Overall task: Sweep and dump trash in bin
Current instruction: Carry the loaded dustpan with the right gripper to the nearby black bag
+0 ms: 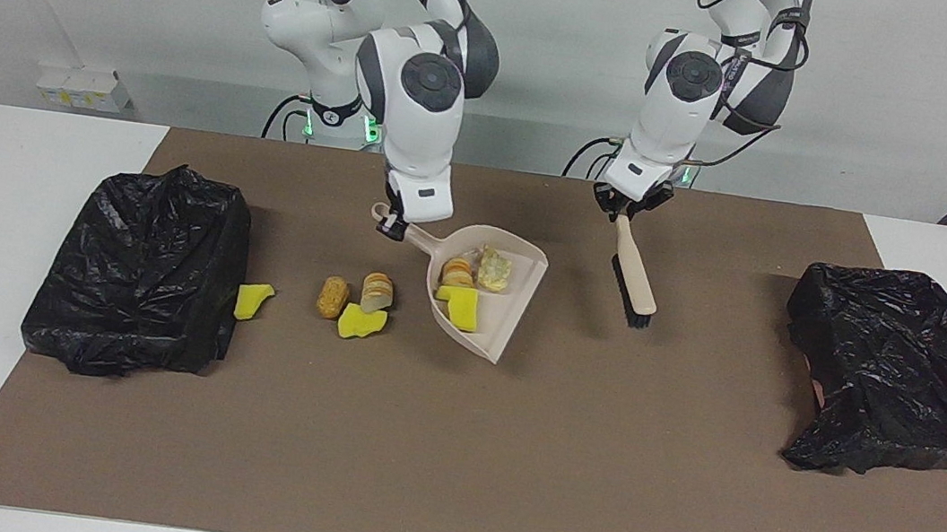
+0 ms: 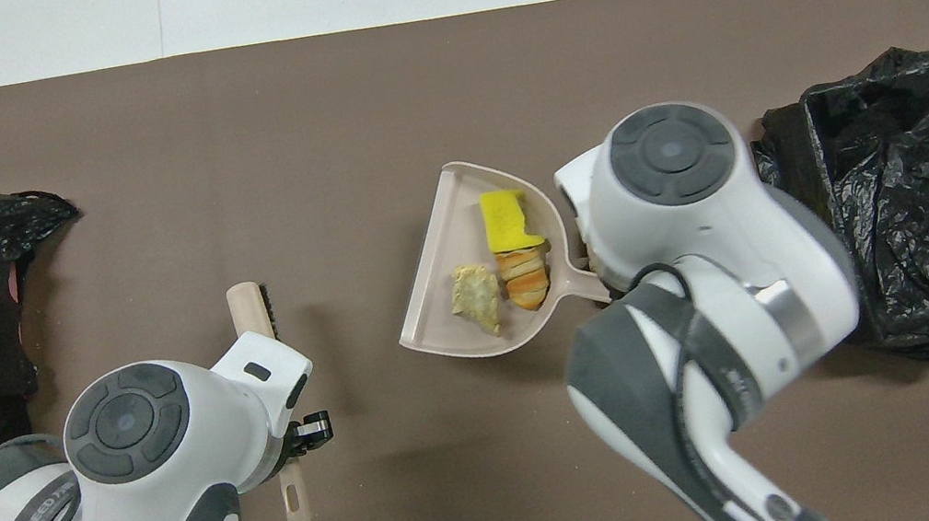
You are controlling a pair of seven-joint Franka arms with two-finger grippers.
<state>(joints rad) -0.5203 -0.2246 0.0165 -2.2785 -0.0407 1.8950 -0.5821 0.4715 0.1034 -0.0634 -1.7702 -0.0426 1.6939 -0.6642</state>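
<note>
My right gripper (image 1: 393, 224) is shut on the handle of the beige dustpan (image 1: 496, 337), which hangs tilted above the mat. In the pan lie a yellow sponge piece (image 1: 461, 308), a striped bread chunk (image 1: 459, 273) and a beige chunk (image 1: 493, 268); the overhead view shows the dustpan (image 2: 439, 306) with them too. Loose trash lies on the mat: a yellow scrap (image 1: 252, 300) against the bin (image 1: 139, 270), a tan roll (image 1: 332, 297), a bread piece (image 1: 377, 291) and a yellow sponge (image 1: 362, 322). My left gripper (image 1: 628, 208) is shut on the brush (image 1: 636, 277), bristles down, off the mat.
A second black-bagged bin (image 1: 894, 372) stands at the left arm's end of the brown mat (image 1: 449, 462). In the overhead view my right arm covers the loose scraps beside the bin (image 2: 902, 200).
</note>
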